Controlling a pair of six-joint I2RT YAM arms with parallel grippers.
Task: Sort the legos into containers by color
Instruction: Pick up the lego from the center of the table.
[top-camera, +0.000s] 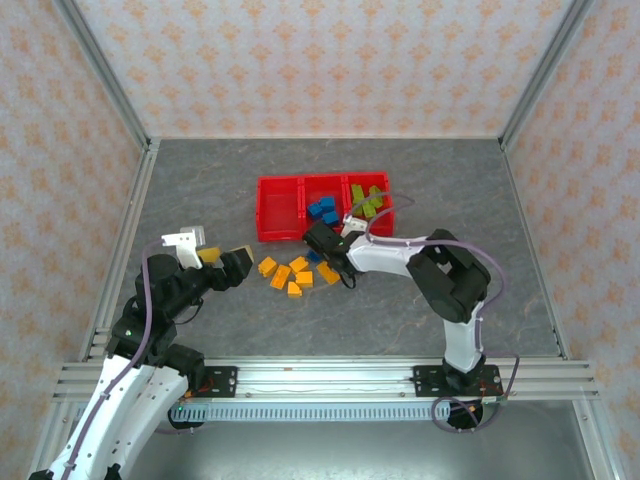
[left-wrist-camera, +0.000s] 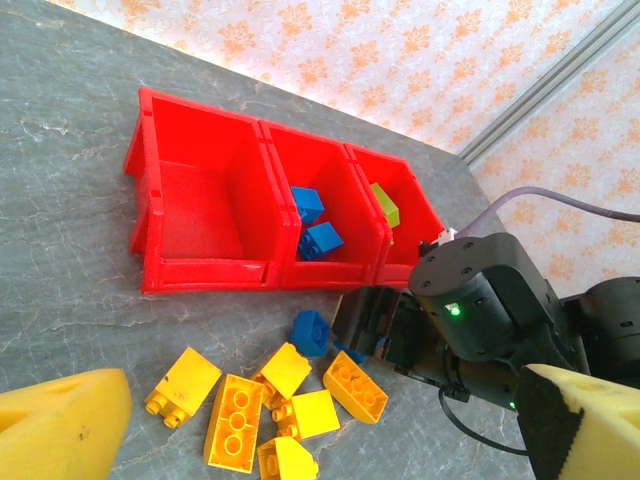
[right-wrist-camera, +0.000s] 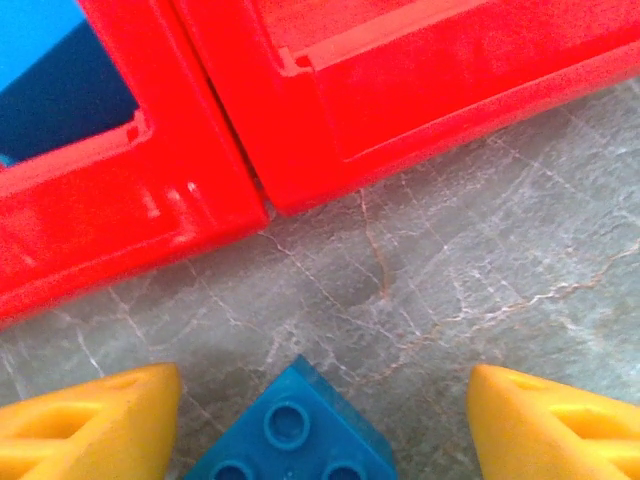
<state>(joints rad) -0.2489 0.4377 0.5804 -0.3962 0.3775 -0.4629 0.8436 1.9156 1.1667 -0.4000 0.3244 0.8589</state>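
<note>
Close up, a blue brick (right-wrist-camera: 290, 440) sits between the right gripper's (right-wrist-camera: 322, 415) parted fingers; the left gripper (left-wrist-camera: 320, 428), spread wide, faces yellow bricks (left-wrist-camera: 270, 405).

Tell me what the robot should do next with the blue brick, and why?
Probably close the right tool on the blue brick: it sits between the open fingers, untouched, and the middle bin with other blue bricks is just ahead.

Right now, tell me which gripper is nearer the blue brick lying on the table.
Right. The right gripper straddles the blue brick, a finger on each side; the left gripper hangs well off, beyond the yellow bricks.
</note>
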